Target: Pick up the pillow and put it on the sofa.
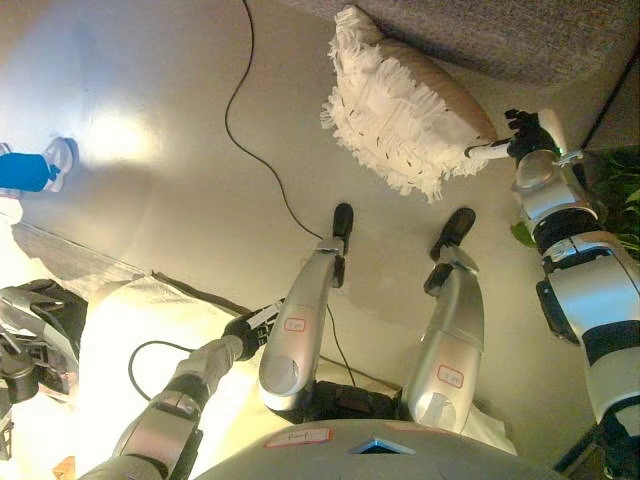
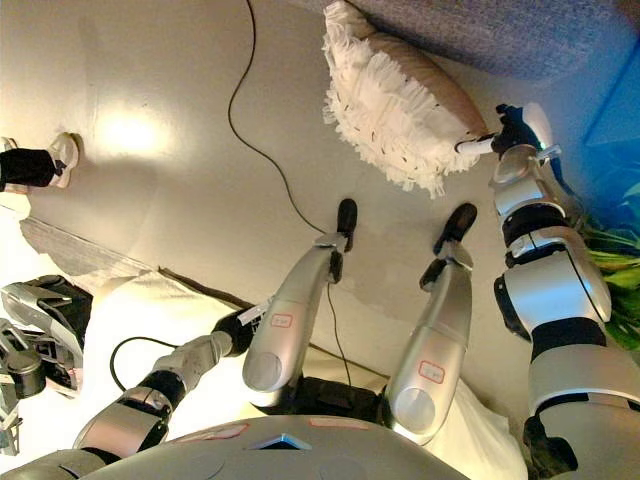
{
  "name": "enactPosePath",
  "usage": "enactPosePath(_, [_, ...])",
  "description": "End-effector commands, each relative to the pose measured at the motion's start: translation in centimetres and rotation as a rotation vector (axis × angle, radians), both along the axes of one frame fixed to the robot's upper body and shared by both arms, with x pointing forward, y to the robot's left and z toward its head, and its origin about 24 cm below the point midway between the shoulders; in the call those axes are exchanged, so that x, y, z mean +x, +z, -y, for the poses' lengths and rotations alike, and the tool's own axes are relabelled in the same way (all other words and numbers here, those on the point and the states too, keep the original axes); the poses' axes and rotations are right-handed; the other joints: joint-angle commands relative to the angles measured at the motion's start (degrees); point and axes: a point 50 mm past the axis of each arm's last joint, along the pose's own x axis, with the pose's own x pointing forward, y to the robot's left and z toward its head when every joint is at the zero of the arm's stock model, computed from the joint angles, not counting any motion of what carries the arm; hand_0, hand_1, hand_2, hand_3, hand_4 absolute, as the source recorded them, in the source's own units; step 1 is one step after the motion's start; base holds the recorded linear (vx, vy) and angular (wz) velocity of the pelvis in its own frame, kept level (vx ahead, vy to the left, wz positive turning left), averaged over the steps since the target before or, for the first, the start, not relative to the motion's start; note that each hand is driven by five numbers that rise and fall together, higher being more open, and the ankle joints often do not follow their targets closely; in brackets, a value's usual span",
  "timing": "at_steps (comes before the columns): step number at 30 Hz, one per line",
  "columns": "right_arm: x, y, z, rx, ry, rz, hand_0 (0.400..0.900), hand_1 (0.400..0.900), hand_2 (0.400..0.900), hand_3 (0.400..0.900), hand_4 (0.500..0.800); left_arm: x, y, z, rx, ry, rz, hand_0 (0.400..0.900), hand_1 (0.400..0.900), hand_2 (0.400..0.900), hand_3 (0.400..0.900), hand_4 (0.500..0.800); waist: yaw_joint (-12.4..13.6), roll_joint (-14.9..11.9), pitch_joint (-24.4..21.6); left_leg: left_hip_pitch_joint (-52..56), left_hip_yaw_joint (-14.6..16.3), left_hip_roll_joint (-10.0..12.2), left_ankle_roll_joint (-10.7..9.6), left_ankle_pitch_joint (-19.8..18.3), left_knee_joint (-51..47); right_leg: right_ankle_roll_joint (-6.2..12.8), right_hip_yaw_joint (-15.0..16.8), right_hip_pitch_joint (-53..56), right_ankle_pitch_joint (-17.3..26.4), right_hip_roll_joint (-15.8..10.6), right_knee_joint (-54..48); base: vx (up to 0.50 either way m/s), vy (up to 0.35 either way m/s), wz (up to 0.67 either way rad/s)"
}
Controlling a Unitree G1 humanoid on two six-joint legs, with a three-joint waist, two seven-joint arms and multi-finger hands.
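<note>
Nearest the lens, low at the left: dark left hand (image 1: 252, 328), idle, fingers mostly hidden behind the body, so cannot tell whether spread or curled. Well apart from any task thing, far from the pillow.

Further left and beyond those fingers: a person's shoe and blue trouser leg (image 1: 35, 170) on the pale glossy floor (image 1: 150, 200); lower left, a dark bundle of equipment (image 1: 30, 335) beside a pale sheet.

Toward the middle-right: cream tufted pillow with a tan fabric back (image 1: 400, 110), propped against the front of the grey woven sofa (image 1: 500, 35), lower fringe near the floor. Long axis running diagonally, from upper left down to lower right, its lower-right corner ending at the right hand.

At the right: dark right hand (image 1: 515, 135), white-tipped fingers (image 1: 487, 151) reaching left and touching the pillow's corner, spread open at its edge, not yet gripping. Clearly the nearer hand; pillow lies to the left of and above those fingers, sofa seat just beyond.

Judged next: grip, then lift up and over the sofa's front edge. Green plant leaves (image 1: 620, 200) just right of the forearm, a possible snag; one-corner hold likely to let the pillow swing or slip.
</note>
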Motion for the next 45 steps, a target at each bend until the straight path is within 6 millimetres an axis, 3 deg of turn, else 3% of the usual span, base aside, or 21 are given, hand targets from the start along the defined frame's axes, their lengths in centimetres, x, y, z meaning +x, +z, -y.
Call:
enactPosePath(1, [0.5, 7.7, 2.2, -0.114, -0.021, 0.185, 0.900, 0.900, 0.900, 0.900, 0.800, -5.4, -1.4, -2.0, 0.008, 0.050, -0.114, 0.900, 0.900, 0.900, 0.900, 0.800, -0.30, 4.47, 0.45, -3.02, -0.65, 1.88, -0.11, -4.51, 3.82, 1.71, 0.94, -0.65, -11.43, 0.26, 8.41, -0.01, 0.042, -0.07])
enactPosePath(6, [0.9, 11.0, 1.8, -0.097, 0.007, 0.239, 0.900, 0.900, 0.900, 0.900, 0.800, -6.1, -1.5, -1.8, -0.027, 0.077, -0.106, 0.900, 0.900, 0.900, 0.900, 0.800, 0.64, 5.35, 0.45, -4.96, -0.97, 1.86, -0.17, -4.02, 3.83, 1.41, 1.41, -2.92, -11.81, 0.41, 9.46, 0.00, 0.013, 0.00])
enactPosePath(9, [1.2, 11.9, 1.0, -0.088, 0.040, 0.241, 0.900, 0.900, 0.900, 0.900, 0.800, -6.3, -1.5, -1.8, -0.034, 0.071, -0.098, 0.900, 0.900, 0.900, 0.900, 0.800, 1.14, 5.78, 0.45, -5.98, -1.29, 1.65, -0.20, -3.64, 3.66, 1.18, 1.69, -4.17, -11.92, 0.61, 9.82, 0.00, 0.020, 0.04])
enactPosePath(16, [1.9, 12.0, -0.8, -0.007, 0.110, 0.222, 0.900, 0.900, 0.900, 0.900, 0.800, -6.5, -1.4, -1.2, -0.060, 0.048, -0.088, 0.900, 0.900, 0.900, 0.900, 0.800, 1.80, 7.07, 0.45, -7.12, -1.56, 1.26, -0.45, -2.94, 2.91, 1.02, 2.09, -5.65, -12.02, 0.57, 9.65, 0.01, 0.045, 0.04])
enactPosePath(28, [2.9, 10.1, -4.0, 0.122, 0.200, 0.162, 0.900, 0.900, 0.900, 0.900, 0.800, -6.8, -1.5, -0.1, -0.086, -0.001, -0.068, 0.900, 0.900, 0.900, 0.900, 0.800, 3.21, 8.82, 0.45, -8.37, -1.58, 0.55, -0.60, -2.31, 2.42, 1.16, 2.15, -7.10, -12.03, -0.01, 9.64, 0.01, 0.033, 0.06])
enactPosePath(38, [3.1, 12.2, -4.1, 0.005, 0.217, 0.111, 0.900, 0.900, 0.900, 0.900, 0.800, -7.4, -1.4, -0.1, -0.111, 0.016, -0.050, 0.900, 0.900, 0.900, 0.900, 0.800, 5.07, 10.39, 0.45, -11.62, -2.47, 0.05, -0.54, -1.31, 2.39, 1.37, 2.50, -10.73, -12.13, -0.50, 11.28, -0.01, 0.013, 0.07])
enactPosePath(39, [3.1, 12.5, -4.3, -0.015, 0.241, 0.098, 0.673, 0.673, 0.673, 0.673, 0.664, -7.4, -1.4, -0.2, -0.113, 0.017, -0.045, 0.900, 0.900, 0.900, 0.900, 0.800, 5.17, 10.39, 0.45, -12.30, -2.62, 0.04, -0.53, -1.28, 2.63, 1.37, 2.64, -11.42, -12.14, -0.52, 11.63, -0.04, -0.002, 0.06])
enactPosePath(40, [3.1, 12.9, -4.5, -0.030, 0.263, 0.089, 0.400, 0.400, 0.400, 0.400, 0.500, -7.3, -1.2, -0.4, -0.113, 0.018, -0.040, 0.900, 0.900, 0.900, 0.900, 0.800, 5.30, 10.36, 0.45, -13.21, -2.81, 0.05, -0.51, -1.26, 3.03, 1.27, 2.81, -12.27, -12.21, -0.47, 12.12, -0.04, -0.006, 0.06])
enactPosePath(45, [2.9, 14.8, -4.3, -0.079, 0.257, 0.184, 0.400, 0.400, 0.400, 0.400, 0.500, -7.7, -1.0, -1.1, -0.117, 0.040, -0.023, 0.900, 0.900, 0.900, 0.900, 0.800, 5.67, 10.31, 0.45, -16.41, -3.38, 0.15, -0.49, -1.36, 4.61, 1.38, 3.31, -15.12, -12.46, -0.52, 13.98, -0.03, -0.007, 0.02])
